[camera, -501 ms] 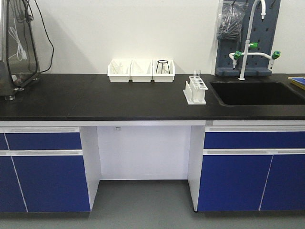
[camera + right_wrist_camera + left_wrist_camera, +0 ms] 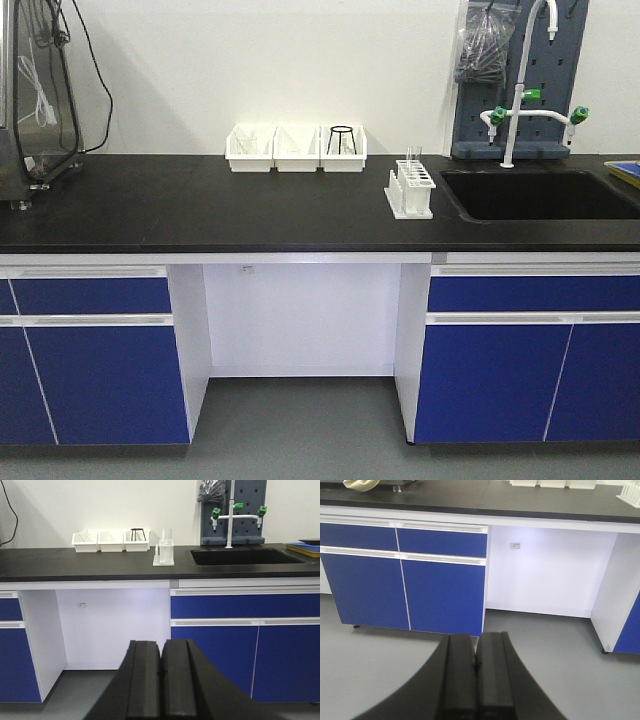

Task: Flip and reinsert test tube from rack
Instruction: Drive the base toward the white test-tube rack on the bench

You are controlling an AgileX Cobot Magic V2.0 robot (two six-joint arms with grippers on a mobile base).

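nothing has moved since the earlier frame. your test tube (image 2: 413, 156) stands in the rack (image 2: 411, 192) on the bench (image 2: 200, 205), just beside the sink (image 2: 540, 195). left gripper (image 2: 475, 641) and right gripper (image 2: 161, 647) are clenched empty, well short of the bench edge, so everything is left.

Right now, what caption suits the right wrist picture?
Shut right end effector faces a black counter where a test tube stands in a white rack beside the sink.
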